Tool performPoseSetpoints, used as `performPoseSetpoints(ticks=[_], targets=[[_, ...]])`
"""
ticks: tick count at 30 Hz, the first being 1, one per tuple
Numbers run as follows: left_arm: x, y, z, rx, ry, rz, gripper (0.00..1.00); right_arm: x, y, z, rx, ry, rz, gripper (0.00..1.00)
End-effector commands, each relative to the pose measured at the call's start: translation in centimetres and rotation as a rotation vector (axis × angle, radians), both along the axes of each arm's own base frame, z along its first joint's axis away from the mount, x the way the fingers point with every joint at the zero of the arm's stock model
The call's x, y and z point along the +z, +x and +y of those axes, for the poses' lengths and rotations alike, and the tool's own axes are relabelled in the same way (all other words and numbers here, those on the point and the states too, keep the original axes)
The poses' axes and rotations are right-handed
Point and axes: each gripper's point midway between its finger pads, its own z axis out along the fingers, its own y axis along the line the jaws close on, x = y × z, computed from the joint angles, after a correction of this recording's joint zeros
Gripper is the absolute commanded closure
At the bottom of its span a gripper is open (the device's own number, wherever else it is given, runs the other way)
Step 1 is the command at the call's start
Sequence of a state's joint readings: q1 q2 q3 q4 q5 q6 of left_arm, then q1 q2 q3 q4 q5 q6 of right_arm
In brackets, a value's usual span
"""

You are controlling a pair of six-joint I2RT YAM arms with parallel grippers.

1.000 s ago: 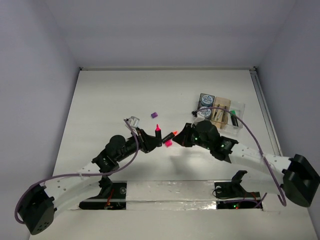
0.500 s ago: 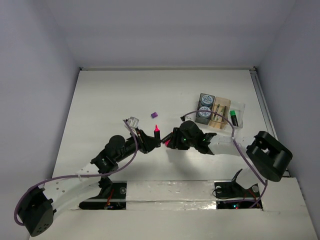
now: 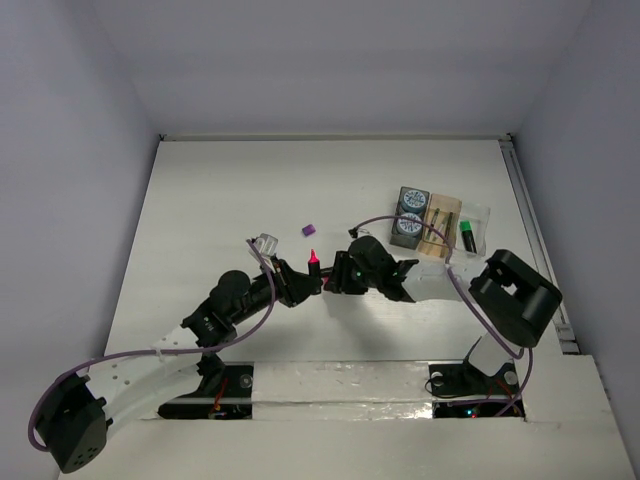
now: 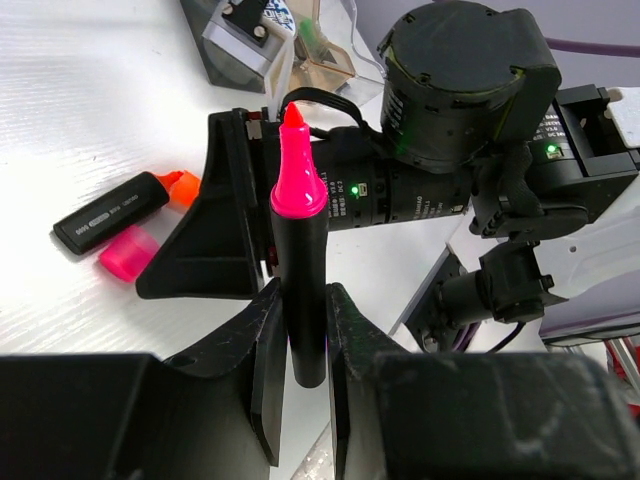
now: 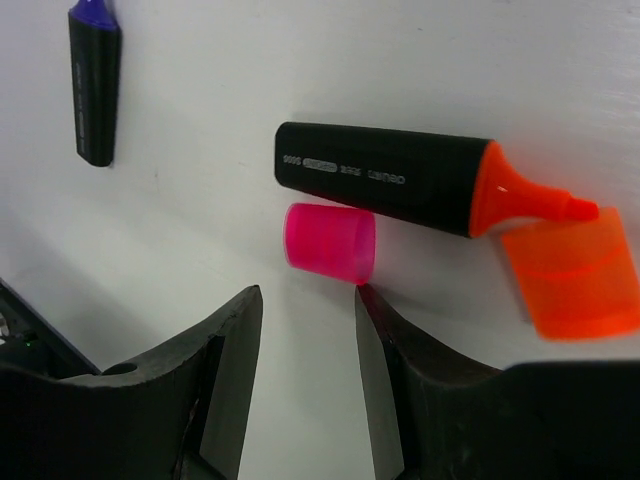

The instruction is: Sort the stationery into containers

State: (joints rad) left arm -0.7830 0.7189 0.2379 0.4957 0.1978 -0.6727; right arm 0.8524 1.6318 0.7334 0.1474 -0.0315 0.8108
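The left gripper (image 4: pixel 300 335) is pressed onto the pink highlighter (image 4: pixel 298 250), a short black plastic-bodied marker with a bare fluorescent pink tip. It pinches the lower barrel, so the marker stands upright with its tip at 12 o'clock in the left wrist view. The matching part is the pink cap (image 5: pixel 330 243), a small translucent pink plastic cylinder lying loose on the white table (image 5: pixel 480 60). The right gripper (image 5: pixel 305 305) hovers over the cap with its fingers spread and nothing between them. In the right wrist view the cap sits just beyond the fingertips, at 12 to 1 o'clock from the gap and clear of both fingers. Its long axis runs roughly from 9 to 3 o'clock, which is close to the line along which the fingers close. The orange highlighter (image 5: pixel 380 178), a black-bodied marker with a bare orange tip, lies parallel to the cap and just beyond it, touching or nearly so. The orange cap (image 5: pixel 575 280), a flat translucent orange piece, lies at 3 o'clock. The right arm is the nearer one and the only free one. The coming move appears to be a short advance toward 12 o'clock and a descent. A grip along this axis would seize the cap end to end, so a wrist turn may be needed. The clear plastic rectangular box (image 3: pixel 478 215) and the dark grey squarish holder (image 3: pixel 404 238) stand close together, at 2 o'clock from the grippers in the top view.
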Motion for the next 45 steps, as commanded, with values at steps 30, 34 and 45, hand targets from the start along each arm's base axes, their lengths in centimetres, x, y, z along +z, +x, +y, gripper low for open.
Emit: performPoseSetpoints(ticks=[30, 34, 45], targets=[[10.9, 1.3, 4.7, 0.189, -0.048, -0.245, 1.00, 4.5, 1.0, 6.2, 0.829, -0.159, -0.306, 0.59], [11.1, 1.1, 4.9, 0.192, -0.045, -0.251, 1.00, 3.3, 1.2, 5.6, 0.835, -0.208, -0.271, 0.59], [11.0, 0.9, 4.6, 0.172, -0.052, -0.249, 1.00, 0.9, 1.3, 3.8, 0.799, -0.297, -0.231, 0.58]])
